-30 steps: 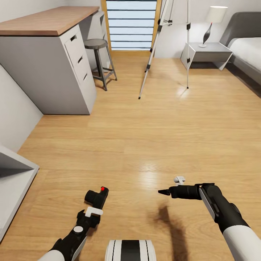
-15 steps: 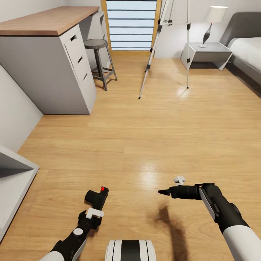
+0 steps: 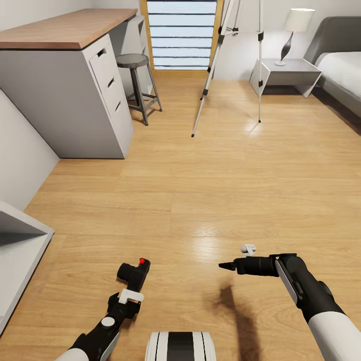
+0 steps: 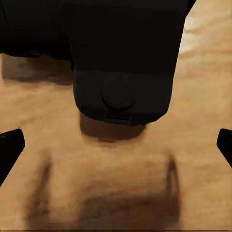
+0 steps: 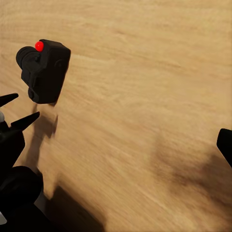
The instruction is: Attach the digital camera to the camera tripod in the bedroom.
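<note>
The digital camera (image 3: 135, 273) lies on the floor (image 3: 210, 185), just ahead of the left tool (image 3: 131, 290), whose fingers stand spread and empty. The step in hand appears to be the pickup; next, closing on it, then carrying it to the camera tripod (image 3: 225, 55) by the window.

stool (image 3: 135, 82) beside desk (image 3: 70, 30); lamp (image 3: 296, 30) on nightstand (image 3: 286, 75).

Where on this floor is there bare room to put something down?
The wide wood floor is bare between the desk, the camera tripod feet and the digital camera in front of the left claw. By the window it is crowded: the stool, tripod legs and nightstand stand close together.
</note>
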You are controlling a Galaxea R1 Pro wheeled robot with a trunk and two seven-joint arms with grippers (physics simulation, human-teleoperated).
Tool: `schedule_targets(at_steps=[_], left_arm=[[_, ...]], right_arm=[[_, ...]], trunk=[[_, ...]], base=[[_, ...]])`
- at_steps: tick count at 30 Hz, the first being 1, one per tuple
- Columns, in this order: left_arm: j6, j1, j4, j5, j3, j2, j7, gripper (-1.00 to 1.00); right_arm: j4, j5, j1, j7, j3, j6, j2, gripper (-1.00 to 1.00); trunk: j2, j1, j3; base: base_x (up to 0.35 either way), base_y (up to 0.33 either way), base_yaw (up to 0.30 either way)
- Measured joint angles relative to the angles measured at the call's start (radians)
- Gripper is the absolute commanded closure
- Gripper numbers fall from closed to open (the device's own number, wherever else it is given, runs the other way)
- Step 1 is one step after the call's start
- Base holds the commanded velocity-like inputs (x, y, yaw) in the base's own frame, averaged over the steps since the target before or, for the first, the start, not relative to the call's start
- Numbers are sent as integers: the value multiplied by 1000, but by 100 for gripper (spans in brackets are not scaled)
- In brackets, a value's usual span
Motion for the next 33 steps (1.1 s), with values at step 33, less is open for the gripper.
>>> schedule_targets(at_steps=[33], left_arm=[[-127,-1,89,-3,0,5,6,-100]], right_arm=[[4,0,0,-5,0,0,1,-100]], trunk=[[0,0,0]], base=[[0,0,0]])
